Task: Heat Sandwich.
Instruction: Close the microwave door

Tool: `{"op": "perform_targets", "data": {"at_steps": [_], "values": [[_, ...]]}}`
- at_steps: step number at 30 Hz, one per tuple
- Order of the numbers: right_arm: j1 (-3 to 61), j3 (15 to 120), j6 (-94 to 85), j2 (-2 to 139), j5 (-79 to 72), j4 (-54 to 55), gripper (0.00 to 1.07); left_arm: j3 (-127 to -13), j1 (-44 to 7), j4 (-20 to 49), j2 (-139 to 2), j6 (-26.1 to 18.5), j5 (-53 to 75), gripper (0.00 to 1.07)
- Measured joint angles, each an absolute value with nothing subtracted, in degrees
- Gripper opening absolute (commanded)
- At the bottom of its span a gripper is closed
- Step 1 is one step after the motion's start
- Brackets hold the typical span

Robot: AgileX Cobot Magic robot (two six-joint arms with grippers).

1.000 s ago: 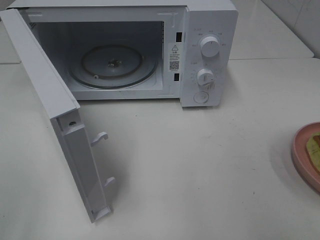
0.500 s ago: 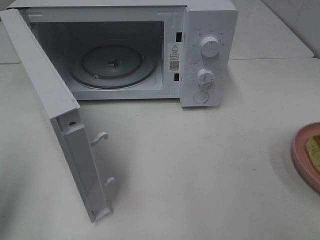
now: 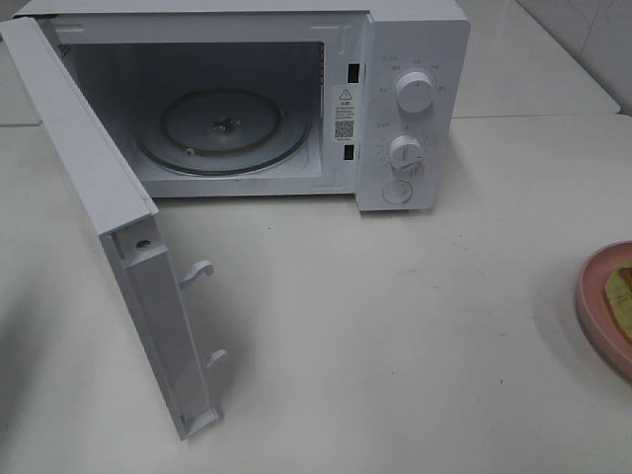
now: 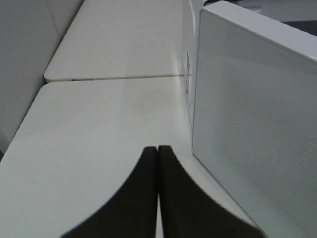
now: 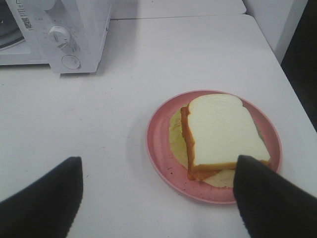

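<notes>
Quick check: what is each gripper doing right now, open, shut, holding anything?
Left gripper: shut, fingers pressed together, holding nothing, beside the microwave door.
Right gripper: open, holding nothing, above the sandwich on its pink plate.

High overview; two low wrist close-ups

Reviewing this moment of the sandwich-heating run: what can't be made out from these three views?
- Exterior high: the pink plate and sandwich are cut off by the right edge; neither gripper shows.
- Exterior high: the markings around the microwave's dials are too small to read.
- Left wrist: the microwave door hides the cavity; the shut left gripper is empty.
- Right wrist: the open right gripper's finger covers the plate's near rim.
</notes>
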State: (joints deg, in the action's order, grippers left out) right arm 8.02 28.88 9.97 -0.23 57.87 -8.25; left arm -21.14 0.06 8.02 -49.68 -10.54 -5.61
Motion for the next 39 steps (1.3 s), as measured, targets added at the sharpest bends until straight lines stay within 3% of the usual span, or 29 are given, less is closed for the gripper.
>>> {"op": "perform_targets", "data": {"at_steps": [7, 11, 19, 26, 31, 39], "values": [[8.02, 28.88, 9.97, -0.23, 57.87, -8.25, 0.76, -18.05, 0.06, 5.04, -57.12, -9.28, -21.03, 0.0], [8.02, 28.88, 9.97, -0.23, 57.87, -8.25, 0.76, -17.48, 0.06, -2.41, -64.06, -2.52, -31.4, 0.0], [8.02, 28.88, 9.97, -0.23, 57.87, -8.25, 0.76, -17.48, -0.06, -12.55, -74.2, 1.66, -39.76, 0.0], [8.02, 28.88, 9.97, -0.23, 57.87, -8.25, 0.76, -18.11, -4.41, -13.41, -79.98, 1.72, -43.14, 0.0], [8.02, 28.88, 9.97, -0.23, 57.87, -8.25, 0.76, -20.45, -9.17, -13.52, -84.22, -0.69, -43.37, 0.0], [8.02, 28.88, 9.97, -0.23, 57.87, -8.25, 0.76, -24.06, -15.58, -9.4, -89.73, -1.49, -45.49, 0.0]]}}
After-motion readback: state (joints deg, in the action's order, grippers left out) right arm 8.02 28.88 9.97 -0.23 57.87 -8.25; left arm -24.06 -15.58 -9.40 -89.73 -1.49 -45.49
